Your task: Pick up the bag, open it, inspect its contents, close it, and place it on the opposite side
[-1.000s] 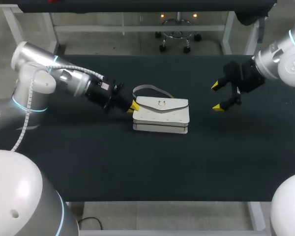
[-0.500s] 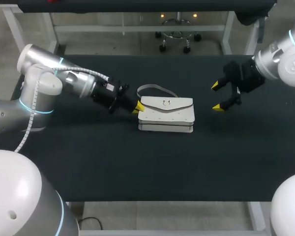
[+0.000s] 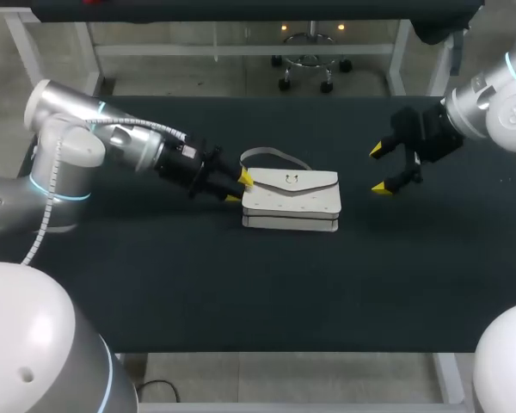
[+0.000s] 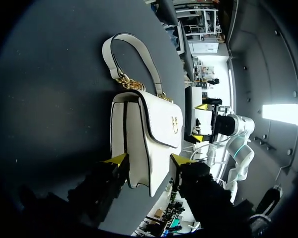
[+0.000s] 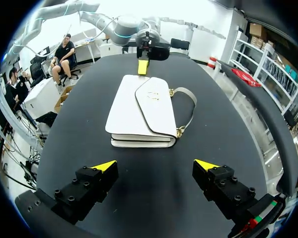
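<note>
The dark table [image 3: 155,284] fills the middle of the head view. The left arm [image 3: 112,146] comes in from the left edge and the right arm [image 3: 490,103] from the upper right corner. The white bag [image 3: 291,200] lies flat just right of centre, with its flap down. From this I judge the task is near its end: the bag is closed and on the table, the left gripper is opening to let go, and only backing away is left to do. The left gripper [image 3: 239,188] is at the bag's left end. In its wrist view the fingers are spread, with that end of the bag [image 4: 144,144] between them. The yellow tips are close to both faces, but I see no firm clamp. The right gripper [image 3: 378,169] hangs at the centre right of the head view, spread wide and empty, well apart from the bag. The strap [image 3: 271,156] loops out behind the bag's left half, near the left gripper. The small gold clasp [image 3: 290,180] sits mid-flap and looks fastened.
</note>
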Action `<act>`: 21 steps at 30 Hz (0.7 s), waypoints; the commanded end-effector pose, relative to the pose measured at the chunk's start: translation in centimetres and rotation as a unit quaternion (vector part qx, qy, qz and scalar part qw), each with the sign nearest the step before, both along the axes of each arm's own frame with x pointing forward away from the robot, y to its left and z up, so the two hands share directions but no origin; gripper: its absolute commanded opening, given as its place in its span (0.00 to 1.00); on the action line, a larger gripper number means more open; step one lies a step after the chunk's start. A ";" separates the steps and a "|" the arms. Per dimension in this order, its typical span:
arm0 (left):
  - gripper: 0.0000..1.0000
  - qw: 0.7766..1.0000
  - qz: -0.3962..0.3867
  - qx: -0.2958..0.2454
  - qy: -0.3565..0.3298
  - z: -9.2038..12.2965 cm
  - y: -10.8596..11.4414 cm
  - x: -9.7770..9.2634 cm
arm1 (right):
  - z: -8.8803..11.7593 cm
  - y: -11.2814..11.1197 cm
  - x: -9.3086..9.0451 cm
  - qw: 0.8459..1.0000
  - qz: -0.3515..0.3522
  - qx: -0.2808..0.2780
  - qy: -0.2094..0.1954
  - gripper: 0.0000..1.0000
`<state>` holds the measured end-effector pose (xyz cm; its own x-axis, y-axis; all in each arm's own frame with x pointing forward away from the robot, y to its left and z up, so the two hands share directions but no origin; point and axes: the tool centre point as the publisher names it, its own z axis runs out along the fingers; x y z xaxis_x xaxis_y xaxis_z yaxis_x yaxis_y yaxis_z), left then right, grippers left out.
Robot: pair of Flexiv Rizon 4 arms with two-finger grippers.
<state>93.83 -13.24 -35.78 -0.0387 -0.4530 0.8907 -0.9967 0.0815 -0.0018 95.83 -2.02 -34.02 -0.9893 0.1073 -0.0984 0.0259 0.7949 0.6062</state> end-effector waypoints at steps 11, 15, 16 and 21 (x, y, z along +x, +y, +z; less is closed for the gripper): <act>1.00 0.997 0.019 0.047 -0.062 3.7 4.3 -1.5 | 1.8 1.3 -0.5 0.999 0.004 -0.027 -0.034 1.00; 1.00 0.993 0.011 0.079 -0.088 4.5 5.3 -1.4 | 2.7 2.0 -0.9 0.998 0.003 -0.041 -0.053 1.00; 1.00 0.992 0.001 0.087 -0.095 4.7 5.5 -1.5 | 2.8 2.2 -1.0 0.997 0.004 -0.045 -0.058 1.00; 1.00 0.981 -0.015 0.126 -0.147 6.0 6.3 -1.4 | 3.9 3.4 -1.7 0.994 0.000 -0.068 -0.086 1.00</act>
<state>93.06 -7.24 -31.11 -0.2826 -0.6085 0.7415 -0.9583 0.1455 -0.2459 95.23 0.75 -30.57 -0.9734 0.0457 -0.2244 -0.0821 0.8451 0.5282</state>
